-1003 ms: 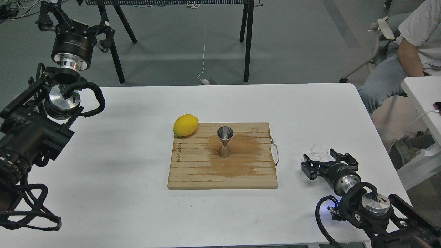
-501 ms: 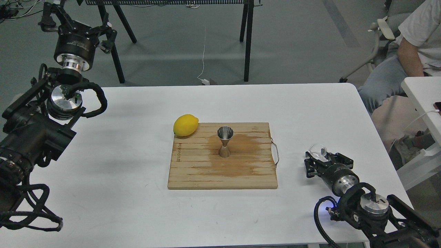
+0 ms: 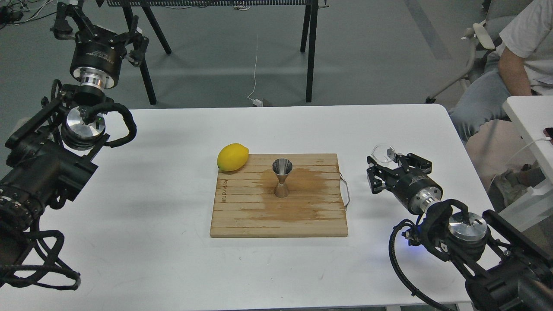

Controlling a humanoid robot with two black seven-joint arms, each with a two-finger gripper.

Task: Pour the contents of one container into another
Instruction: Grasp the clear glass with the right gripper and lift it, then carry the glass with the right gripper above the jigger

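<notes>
Beaker (image 3: 384, 153) gripped by right pincer (image 3: 391, 167), jigger (image 3: 282, 177) upright on board (image 3: 242, 216)

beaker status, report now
Right gripper shut on small clear glass beaker, off the table. Left gripper raised, empty. Steel hourglass jigger upright on wooden board; path clear.

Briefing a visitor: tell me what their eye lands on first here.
First the yellow lemon at the far left corner of the wooden board, then the steel jigger upright on the board's wet patch. At right, the right gripper holds the glass beaker.
</notes>
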